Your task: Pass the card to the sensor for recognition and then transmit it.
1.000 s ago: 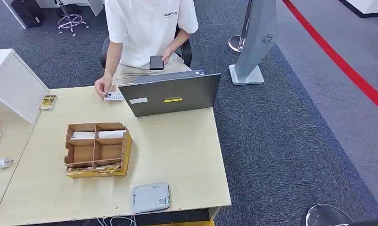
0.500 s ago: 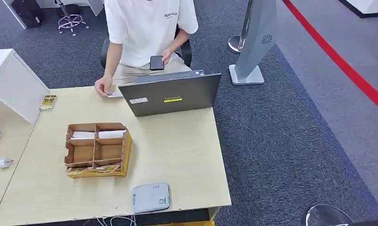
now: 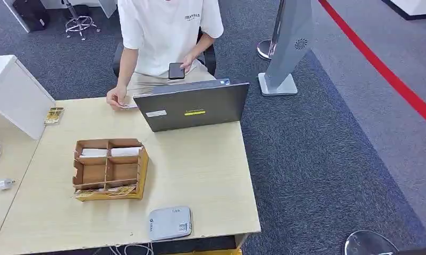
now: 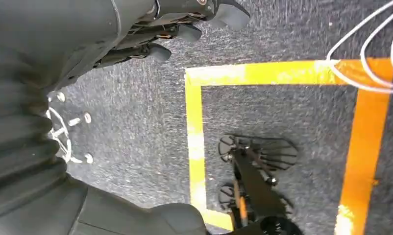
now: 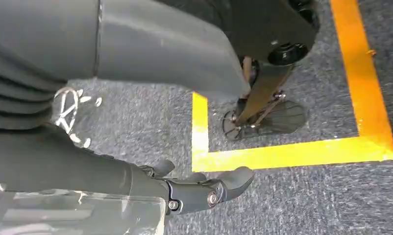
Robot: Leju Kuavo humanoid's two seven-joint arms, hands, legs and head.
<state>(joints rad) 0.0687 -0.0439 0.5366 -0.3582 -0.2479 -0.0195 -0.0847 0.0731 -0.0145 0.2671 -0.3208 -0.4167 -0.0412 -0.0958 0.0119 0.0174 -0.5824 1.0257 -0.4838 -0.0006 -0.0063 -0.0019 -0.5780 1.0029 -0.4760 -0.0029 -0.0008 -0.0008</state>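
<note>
A person's hand (image 3: 117, 99) holds a small white card (image 3: 128, 105) at the table's far edge, beside the lid of the grey laptop (image 3: 192, 106). The grey-white sensor box (image 3: 170, 223) lies at the near edge of the table (image 3: 211, 175). More white cards (image 3: 125, 151) lie in the far compartments of a cardboard organiser (image 3: 110, 169). My left hand (image 4: 184, 24) hangs over the carpet, holding nothing, its fingers loosely extended. My right hand (image 5: 204, 188) also hangs over the floor with nothing in it.
The seated person holds a dark phone (image 3: 176, 70) in the other hand. A white box (image 3: 14, 93) and a small yellow packet (image 3: 53, 115) sit at the far left, and a white plug (image 3: 3, 184) lies on the left. A grey kiosk (image 3: 288, 48) stands on the carpet to the right.
The person's hand has tilted the card nearly edge-on, so less of it shows. The sensor, organiser and laptop have not moved.
</note>
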